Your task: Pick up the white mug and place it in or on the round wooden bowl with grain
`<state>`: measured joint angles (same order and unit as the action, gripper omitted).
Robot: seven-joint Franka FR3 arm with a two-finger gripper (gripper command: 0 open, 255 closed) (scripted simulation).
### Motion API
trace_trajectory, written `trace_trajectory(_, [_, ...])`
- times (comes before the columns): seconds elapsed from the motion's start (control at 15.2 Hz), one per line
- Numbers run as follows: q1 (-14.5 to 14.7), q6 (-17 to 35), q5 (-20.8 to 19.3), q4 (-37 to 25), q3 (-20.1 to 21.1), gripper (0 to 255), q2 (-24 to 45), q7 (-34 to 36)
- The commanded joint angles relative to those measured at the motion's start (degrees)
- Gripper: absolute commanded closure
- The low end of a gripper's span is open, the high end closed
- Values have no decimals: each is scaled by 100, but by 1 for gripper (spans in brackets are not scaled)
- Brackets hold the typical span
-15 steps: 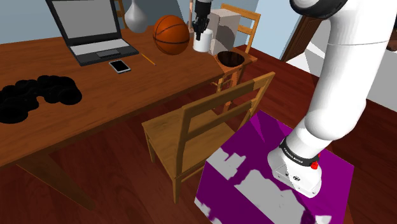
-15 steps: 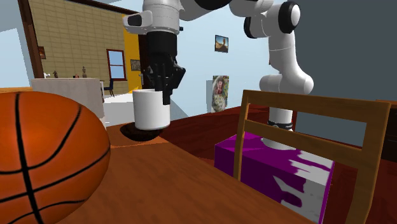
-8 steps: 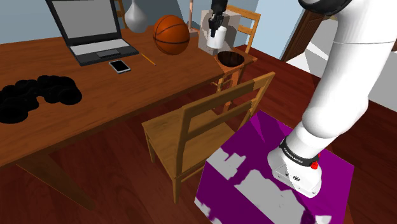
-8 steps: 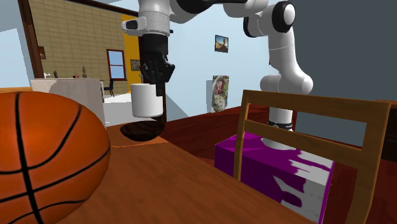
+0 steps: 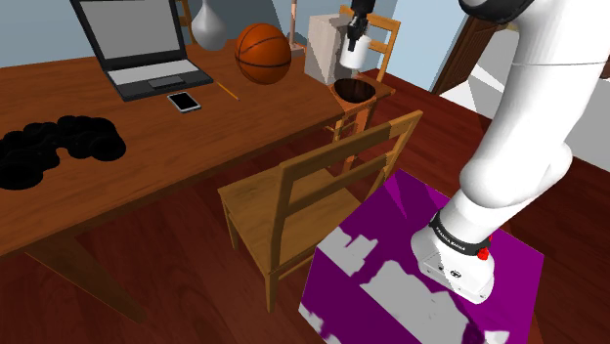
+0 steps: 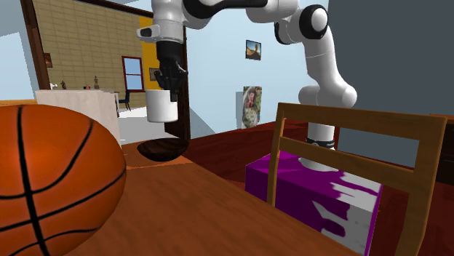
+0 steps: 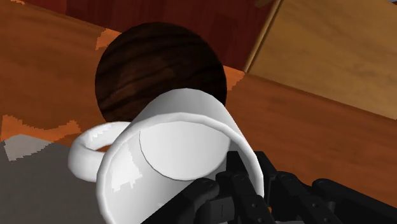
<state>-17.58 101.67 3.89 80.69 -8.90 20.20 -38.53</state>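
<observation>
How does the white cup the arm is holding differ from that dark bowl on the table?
The mug is plain white; the bowl is dark brown with visible grain. The mug hangs in the air, clasped by the gripper; the bowl rests on the table. The mug has a handle, the bowl none. Both are round, open-topped and empty.

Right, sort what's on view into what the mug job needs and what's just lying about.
Job: white mug, clasped in the jaws; dark wooden bowl below it.
Lying about: basketball, laptop, phone, pencil, pale vase, nearer chair.
</observation>
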Motion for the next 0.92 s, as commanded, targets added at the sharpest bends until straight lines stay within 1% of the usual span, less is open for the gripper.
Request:
trace_trajectory(0.0, [-185, -78, 46, -167, -73, 255, 96, -258])
trace_trajectory(0.13, [-368, -181, 90, -366, -139, 255, 201, -496])
trace_trajectory(0.2, [-390, -193, 95, -391, -145, 255, 215, -522])
trace_trajectory(0.86, [-361, 571, 108, 362, -134, 255, 227, -549])
